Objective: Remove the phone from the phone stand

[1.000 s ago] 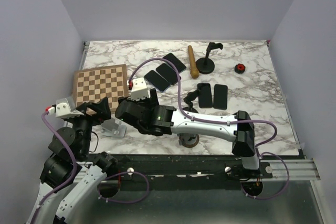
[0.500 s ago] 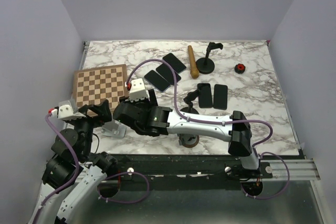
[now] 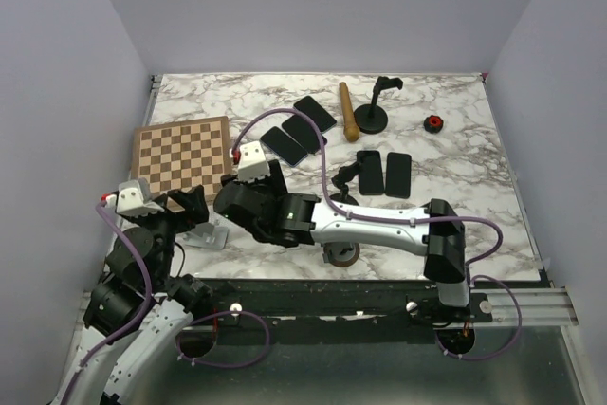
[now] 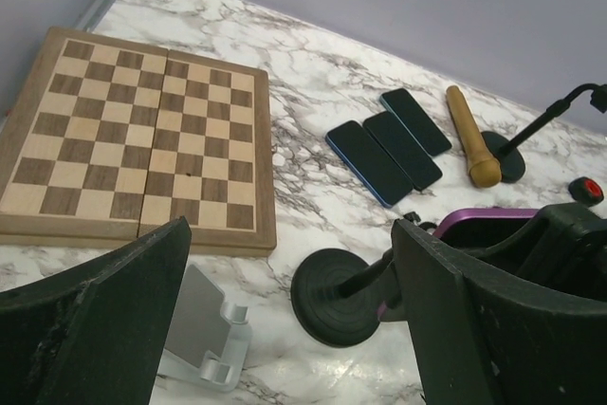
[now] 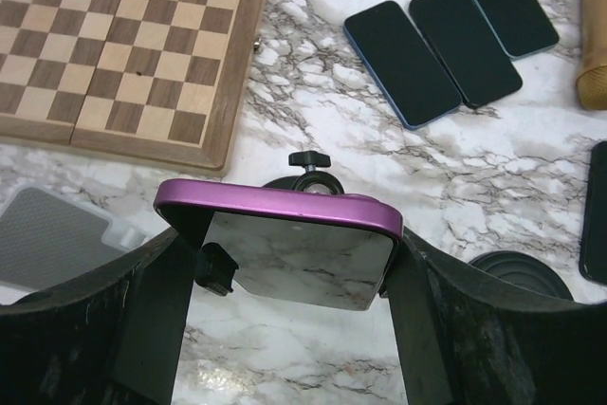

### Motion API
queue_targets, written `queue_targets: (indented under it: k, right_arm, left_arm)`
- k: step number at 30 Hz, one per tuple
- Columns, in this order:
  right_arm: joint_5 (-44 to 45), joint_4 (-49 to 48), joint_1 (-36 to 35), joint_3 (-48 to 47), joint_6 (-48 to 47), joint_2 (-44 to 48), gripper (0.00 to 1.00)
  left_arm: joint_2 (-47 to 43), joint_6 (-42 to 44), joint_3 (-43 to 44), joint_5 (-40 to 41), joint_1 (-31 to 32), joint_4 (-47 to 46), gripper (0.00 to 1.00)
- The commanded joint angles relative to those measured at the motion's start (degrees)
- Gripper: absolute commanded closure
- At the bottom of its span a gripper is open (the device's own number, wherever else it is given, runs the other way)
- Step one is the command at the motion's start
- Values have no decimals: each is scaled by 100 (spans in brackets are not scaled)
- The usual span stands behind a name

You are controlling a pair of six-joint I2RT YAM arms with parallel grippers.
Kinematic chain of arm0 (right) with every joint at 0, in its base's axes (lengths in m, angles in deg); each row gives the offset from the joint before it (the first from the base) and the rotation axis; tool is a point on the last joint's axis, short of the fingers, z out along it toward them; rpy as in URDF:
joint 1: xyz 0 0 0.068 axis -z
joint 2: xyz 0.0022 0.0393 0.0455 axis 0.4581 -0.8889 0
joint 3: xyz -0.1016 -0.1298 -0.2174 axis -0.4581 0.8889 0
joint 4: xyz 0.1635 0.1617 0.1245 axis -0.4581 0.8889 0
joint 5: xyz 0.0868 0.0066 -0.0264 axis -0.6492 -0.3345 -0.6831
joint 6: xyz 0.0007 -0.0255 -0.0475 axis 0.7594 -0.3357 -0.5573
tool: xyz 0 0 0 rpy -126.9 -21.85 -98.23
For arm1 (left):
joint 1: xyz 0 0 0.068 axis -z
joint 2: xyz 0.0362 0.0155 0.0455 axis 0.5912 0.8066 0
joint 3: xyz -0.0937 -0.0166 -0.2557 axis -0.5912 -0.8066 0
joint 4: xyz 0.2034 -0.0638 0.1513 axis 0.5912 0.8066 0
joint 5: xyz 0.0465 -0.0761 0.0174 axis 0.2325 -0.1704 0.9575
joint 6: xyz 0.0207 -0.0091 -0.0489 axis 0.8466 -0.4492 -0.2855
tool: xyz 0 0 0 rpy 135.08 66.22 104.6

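A phone (image 5: 285, 206) with a purple rim stands clamped in a black phone stand, whose knob (image 5: 306, 160) shows just behind it. The stand's round base (image 4: 332, 296) rests on the marble. My right gripper (image 5: 294, 253) straddles the phone from above, and both fingers touch its side edges. In the top view this gripper (image 3: 237, 201) covers the phone and the stand. My left gripper (image 4: 294, 234) hangs open just left of the stand with nothing between its fingers; from its view the purple rim (image 4: 484, 218) shows at the right.
A silver folding stand (image 4: 204, 348) lies under the left gripper. A chessboard (image 3: 180, 152) sits at the left. Three dark phones (image 3: 299, 127) and two more (image 3: 384, 173) lie beyond, with a wooden pestle (image 3: 349, 111), another black stand (image 3: 372, 116), a red knob (image 3: 433, 122) and a tape roll (image 3: 341, 255).
The right gripper's fingers have closed in onto the phone's sides. The left arm has shifted right and nearer the table's front edge, still open.
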Motion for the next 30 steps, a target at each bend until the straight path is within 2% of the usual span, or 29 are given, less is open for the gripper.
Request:
queue_targets:
  k: [1, 5, 9, 17, 19, 21, 26, 30]
  right_arm:
    - [-1194, -874, 302, 800, -594, 573, 99]
    - [-2211, -1149, 692, 1349, -665, 1067, 99]
    - [-3006, -1296, 1056, 1678, -762, 1411, 99]
    - [-4370, -1244, 1562, 1802, -934, 1644, 99]
    - [-4618, -1210, 1643, 1794, -960, 1634, 99]
    - [-4780, -1164, 1716, 1795, -994, 1620, 99]
    - [-5098, -1165, 1870, 1866, -974, 1635, 99]
    - [-5160, -1173, 1917, 1894, -967, 1648, 99]
  left_arm:
    - [126, -254, -189, -490, -22, 201, 7]
    - [281, -442, -361, -825, -20, 105, 9]
    - [403, -455, -673, -1585, -20, -386, 13]
    - [1376, -544, -1257, -3880, -33, -1861, 14]
    - [1846, -537, -1222, -4277, -42, -2061, 21]
    - [2217, -612, -1116, -4286, -54, -2062, 31]
    - [2606, -596, -970, -4046, -81, -2232, 36]
    - [2600, -551, -930, -3901, -92, -2343, 46]
